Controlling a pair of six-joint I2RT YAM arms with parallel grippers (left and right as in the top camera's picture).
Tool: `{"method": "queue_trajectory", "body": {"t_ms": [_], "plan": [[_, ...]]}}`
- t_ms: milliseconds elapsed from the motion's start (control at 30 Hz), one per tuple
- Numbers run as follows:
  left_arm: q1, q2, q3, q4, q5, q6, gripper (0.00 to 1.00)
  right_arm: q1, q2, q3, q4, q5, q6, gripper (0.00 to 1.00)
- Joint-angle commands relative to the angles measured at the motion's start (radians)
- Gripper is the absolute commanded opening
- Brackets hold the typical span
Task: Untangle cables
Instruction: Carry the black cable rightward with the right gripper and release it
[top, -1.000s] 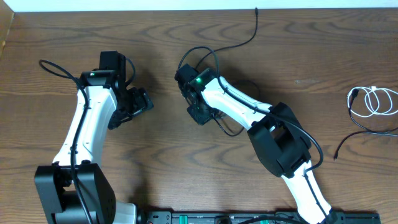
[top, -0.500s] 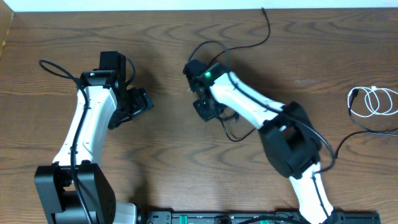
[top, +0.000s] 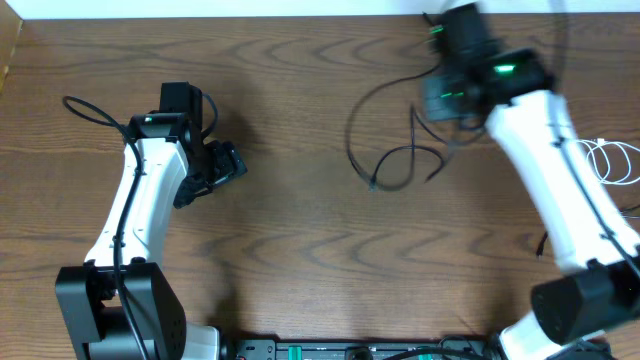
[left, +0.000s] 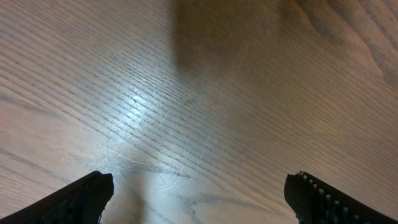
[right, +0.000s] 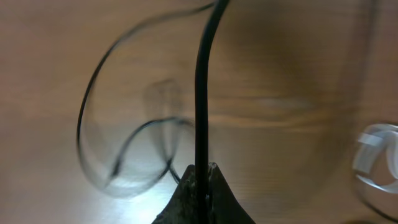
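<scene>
The thin black cable (right: 201, 93) is pinched in the tightly closed jaws of my right gripper (right: 203, 183), up at about 1 o'clock over the brown wooden table (top: 300, 250), and from there it trails toward the centre in loose, blurred loops with a small plug end lying free. The coiled white cable (top: 612, 160) rests at 3 o'clock by the table's right edge, well apart from the black loops. My left gripper (left: 199, 193) hangs at 9 o'clock with its jaws spread wide, holding nothing, bare wood beneath.
</scene>
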Motion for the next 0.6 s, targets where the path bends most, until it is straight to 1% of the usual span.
{"method": "queue_trajectory", "body": {"t_ms": [0,67,167,267,300,433,533,567], "plan": [[0.005,0.000,0.005,-0.006,-0.002,0.016,0.93,-0.149,-0.089,0.003,0.004,0.156,0.014,0.01],[0.005,0.000,0.005,-0.006,-0.002,0.016,0.93,-0.264,-0.120,0.003,0.020,0.203,0.015,0.02],[0.005,0.000,0.005,-0.006,-0.002,0.016,0.93,-0.408,-0.143,0.003,0.053,0.212,0.019,0.02],[0.005,0.000,0.005,-0.006,-0.002,0.016,0.93,-0.605,-0.149,0.003,0.069,0.207,0.077,0.03],[0.005,0.000,0.005,-0.006,-0.002,0.016,0.93,-0.647,-0.147,0.002,0.073,0.193,0.080,0.03],[0.005,0.000,0.005,-0.006,-0.002,0.016,0.93,-0.790,-0.142,0.002,0.111,0.066,0.079,0.03],[0.005,0.000,0.005,-0.006,-0.002,0.015,0.94,-0.834,-0.134,0.002,0.132,0.007,0.079,0.05],[0.005,0.000,0.005,-0.006,-0.002,0.012,0.93,-0.841,-0.122,0.002,0.140,-0.006,0.078,0.08]]}}
